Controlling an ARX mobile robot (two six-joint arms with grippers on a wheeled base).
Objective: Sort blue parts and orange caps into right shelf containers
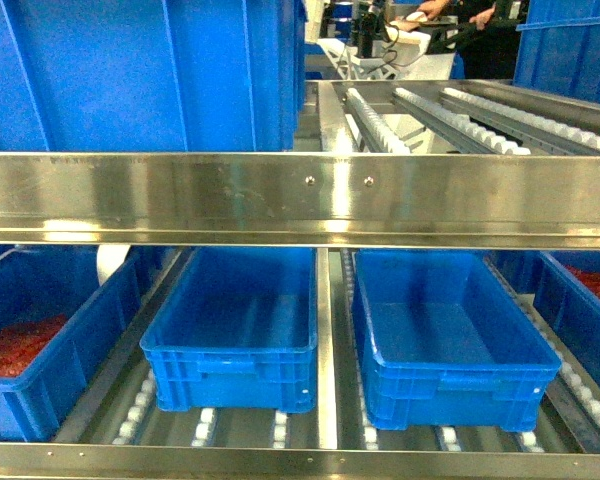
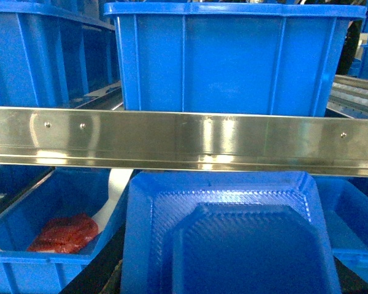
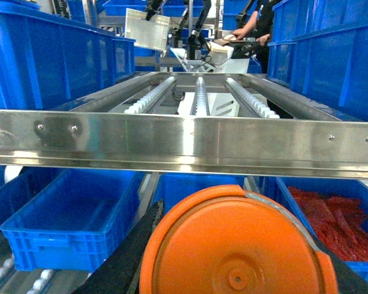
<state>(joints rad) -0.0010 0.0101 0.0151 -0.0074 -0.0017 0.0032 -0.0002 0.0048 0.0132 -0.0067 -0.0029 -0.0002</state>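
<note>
Two grippers each pinching a piece, left holding a blue part [image 2: 233, 245], right holding an orange cap [image 3: 233, 245], both just before the steel shelf rail [image 1: 300, 198], two empty blue crates [image 1: 242, 325] beneath and beyond it.

A broad steel rail [image 1: 300, 198] runs across the front of the shelf rack; behind and below it two blue crates [image 1: 238, 335] sit side by side on white roller tracks [image 1: 206, 428], their insides bare; a thin steel divider [image 1: 326, 345] lies between them; further left under the rail a crate of red material [image 1: 20, 345] shows a white sheet [image 1: 110, 265] standing behind it; at the far right edge under the rail another crate [image 1: 592, 310] holds red material too; above the rail at left stands a large blue crate [image 1: 145, 75]; above it at right lie bare roller tracks [image 1: 480, 120]; a person stands far beyond them.
</note>
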